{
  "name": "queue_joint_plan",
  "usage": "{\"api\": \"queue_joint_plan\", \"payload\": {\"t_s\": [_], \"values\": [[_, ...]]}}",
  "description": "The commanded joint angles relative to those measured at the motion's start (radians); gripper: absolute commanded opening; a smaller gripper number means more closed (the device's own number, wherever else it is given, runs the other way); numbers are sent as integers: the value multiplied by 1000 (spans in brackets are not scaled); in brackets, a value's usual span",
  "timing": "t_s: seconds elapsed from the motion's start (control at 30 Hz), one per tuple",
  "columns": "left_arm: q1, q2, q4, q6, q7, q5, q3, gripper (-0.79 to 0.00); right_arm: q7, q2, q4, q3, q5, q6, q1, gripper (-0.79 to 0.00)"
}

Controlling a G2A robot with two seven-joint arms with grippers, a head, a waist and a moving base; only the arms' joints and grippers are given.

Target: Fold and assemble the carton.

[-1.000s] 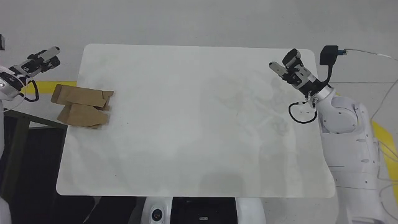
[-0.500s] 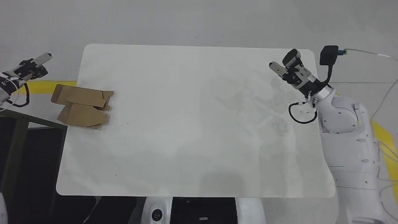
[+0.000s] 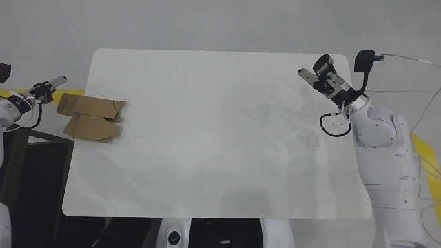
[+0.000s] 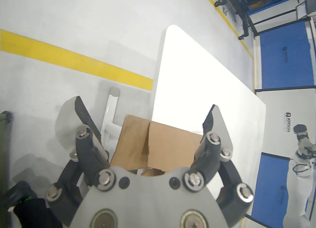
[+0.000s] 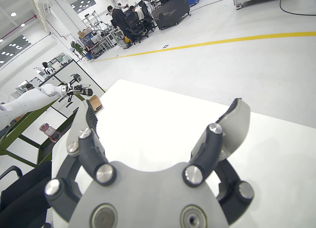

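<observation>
The carton (image 3: 89, 117), a flattened piece of brown cardboard, lies at the left edge of the white counter (image 3: 220, 145), about midway along that edge. It shows as two overlapping lobes side by side. The long axis of each runs roughly left to right across the counter, slightly slanted, and the left ends point outward and hang past the edge. In the left wrist view a crease runs along the cardboard, which is seen between and beyond the finger pads. The left gripper (image 3: 55, 85) hangs just off the counter's left edge, close beside the carton's overhanging end and apart from it, with its jaws spread wide and holding nothing. The right gripper (image 3: 313, 67) is over the counter's far right side, well apart from the carton, jaws likewise wide and empty.
</observation>
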Motion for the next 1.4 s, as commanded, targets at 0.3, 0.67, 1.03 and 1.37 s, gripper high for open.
{"api": "queue_joint_plan", "payload": {"t_s": [0.3, 0.67, 1.03, 1.37], "values": [[-45, -20, 113, 10, -32, 42, 53, 0, 0, 0, 0, 0, 0, 0, 0, 0], [-66, -19, 168, -16, -119, 23, 60, -123, 0, 0, 0, 0, 0, 0, 0, 0], [-75, -27, 188, -23, -155, -47, 51, -785, 0, 0, 0, 0, 0, 0, 0, 0], [-105, -10, 170, -51, -188, -164, -1, -785, 0, 0, 0, 0, 0, 0, 0, 0]]}}
